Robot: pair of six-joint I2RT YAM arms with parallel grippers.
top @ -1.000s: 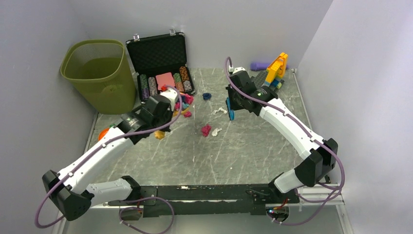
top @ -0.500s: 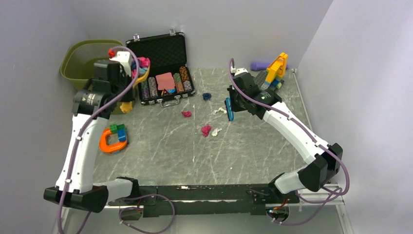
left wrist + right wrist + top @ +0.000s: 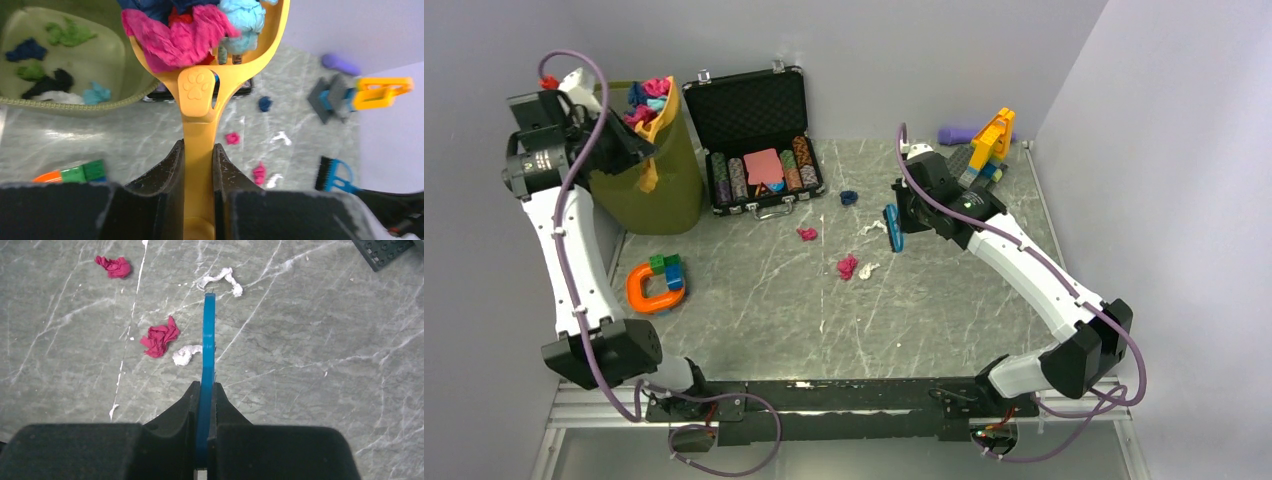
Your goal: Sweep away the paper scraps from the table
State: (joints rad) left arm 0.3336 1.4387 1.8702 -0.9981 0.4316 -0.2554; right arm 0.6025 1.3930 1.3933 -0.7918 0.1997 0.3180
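My left gripper [image 3: 198, 150] stays clamped on the handle of the yellow plastic scoop [image 3: 197, 90]; it has swung up off the grey-green marble table [image 3: 924, 330] to the rim of the olive-green mesh bin [image 3: 75, 102], heaped with crumpled paper scraps [image 3: 175, 35], so I judge tipping comes next; a few wads [image 3: 848, 267] remain mid-table; my right gripper [image 3: 205, 390] is pinched on the thin blue brush [image 3: 208, 330] just beside them.

- The back left is blocked by the green bin [image 3: 659, 195] and the black case [image 3: 746, 115], side by side.
- The left edge is narrowed by an orange ring [image 3: 637, 295].
- The back right corner is taken by toy bricks [image 3: 989, 140].
- Open worktop [image 3: 904, 330] is left along the near middle.
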